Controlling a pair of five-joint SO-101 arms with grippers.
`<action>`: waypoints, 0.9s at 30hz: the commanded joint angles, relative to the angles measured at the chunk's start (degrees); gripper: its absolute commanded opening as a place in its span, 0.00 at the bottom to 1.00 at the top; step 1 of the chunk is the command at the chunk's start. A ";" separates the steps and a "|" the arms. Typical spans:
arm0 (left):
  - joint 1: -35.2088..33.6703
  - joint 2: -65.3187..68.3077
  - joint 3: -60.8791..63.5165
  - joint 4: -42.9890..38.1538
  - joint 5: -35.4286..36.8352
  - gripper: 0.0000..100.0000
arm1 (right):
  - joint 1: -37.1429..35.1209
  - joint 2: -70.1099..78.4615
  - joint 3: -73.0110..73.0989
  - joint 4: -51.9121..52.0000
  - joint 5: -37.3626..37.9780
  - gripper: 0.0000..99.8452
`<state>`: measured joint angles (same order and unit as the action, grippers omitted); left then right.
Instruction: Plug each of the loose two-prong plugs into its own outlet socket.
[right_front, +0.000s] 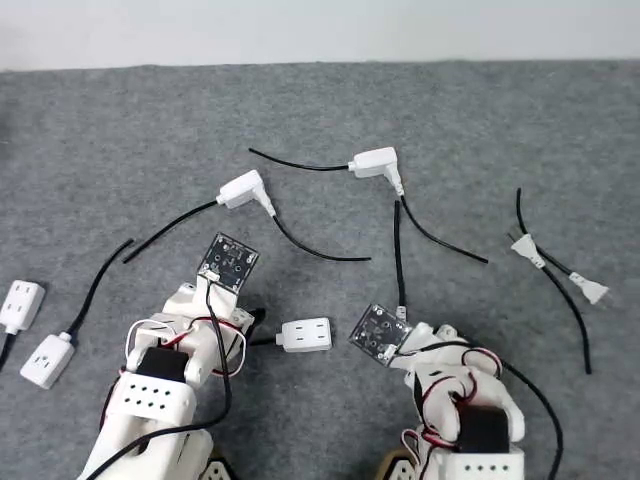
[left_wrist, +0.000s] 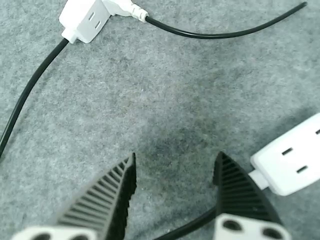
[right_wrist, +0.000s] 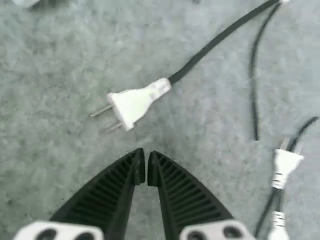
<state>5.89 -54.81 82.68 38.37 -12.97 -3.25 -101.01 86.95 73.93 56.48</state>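
Broadly, we see a grey carpeted desk (right_front: 320, 110) with two white arms at its near edge. The left arm (right_front: 160, 390) sits toward the near left corner and the right arm (right_front: 465, 410) toward the near right corner. The left jaws stand wide apart and hold nothing, with a black cord on the desk below the gap between them. The right jaws are closed almost tip to tip, with a thin slit between them, and hold nothing.

We count five white outlet sockets.
- Socket A (right_front: 242, 189) and socket B (right_front: 374, 161) lie near the middle of the desk. Each has a plug body joined to it and black cords running off.
- Socket C (right_front: 305, 335) lies near the near edge between the arms, just beside the left jaws. Its visible slots are unoccupied.
- Socket D (right_front: 20, 304) and socket E (right_front: 48, 360) lie at the left edge, near each other.

We count three loose two-prong plugs.
- Plug 1 (right_wrist: 132, 105) lies flat just beyond the tips of the right jaws, apart from them, on a black cord.
- Plug 2 (right_front: 527, 250) and plug 3 (right_front: 595, 292) lie near the right edge on thin black cords, well apart from every socket.
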 joint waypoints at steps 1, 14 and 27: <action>0.26 -0.70 -0.40 -1.32 0.26 0.24 | -0.04 7.78 -9.58 0.31 -1.05 0.01; 0.26 -0.70 -0.40 -1.32 0.26 0.24 | -0.40 61.32 -28.22 -8.84 -5.10 0.01; 0.26 -0.53 -0.40 -2.29 0.26 0.24 | -1.80 81.19 -28.40 -21.41 7.30 0.01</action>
<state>5.89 -54.81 82.68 37.58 -12.97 -3.43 -20.84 61.54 55.03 63.16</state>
